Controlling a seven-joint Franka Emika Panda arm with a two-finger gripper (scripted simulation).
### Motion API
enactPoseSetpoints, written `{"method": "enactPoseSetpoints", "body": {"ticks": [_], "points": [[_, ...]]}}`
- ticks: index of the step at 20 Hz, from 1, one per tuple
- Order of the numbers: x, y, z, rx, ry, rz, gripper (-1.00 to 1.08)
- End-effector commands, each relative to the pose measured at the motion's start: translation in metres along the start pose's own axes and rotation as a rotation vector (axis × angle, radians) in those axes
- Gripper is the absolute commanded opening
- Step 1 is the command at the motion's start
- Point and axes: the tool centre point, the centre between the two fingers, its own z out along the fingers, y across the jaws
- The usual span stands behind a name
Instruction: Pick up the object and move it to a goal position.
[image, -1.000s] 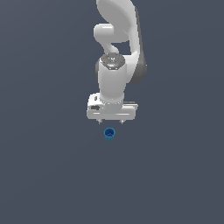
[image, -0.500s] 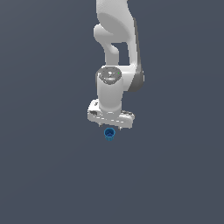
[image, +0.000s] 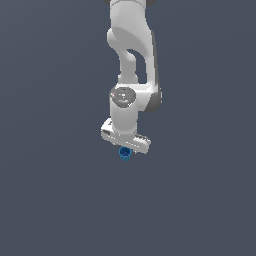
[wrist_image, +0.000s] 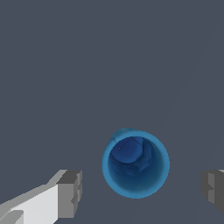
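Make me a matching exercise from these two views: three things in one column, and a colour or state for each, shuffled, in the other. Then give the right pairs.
Things:
1. cup
2. gripper
3. arm

Colour or state:
A. open, a grey finger pad on either side of the cup, not touching it
B. white, reaching down from the top of the exterior view
C. bright blue, round, hollow with a darker inside

Pairs: 1-C, 2-A, 3-B
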Motion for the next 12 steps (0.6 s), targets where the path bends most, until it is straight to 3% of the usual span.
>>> {"method": "enactPoseSetpoints", "body": {"ticks": [1,12], "points": [[0.000,0.000,0.004,0.000,-0.002,0.021,1.00],[-0.001,0.001,0.023,0.000,-0.003,0.026,1.00]]}}
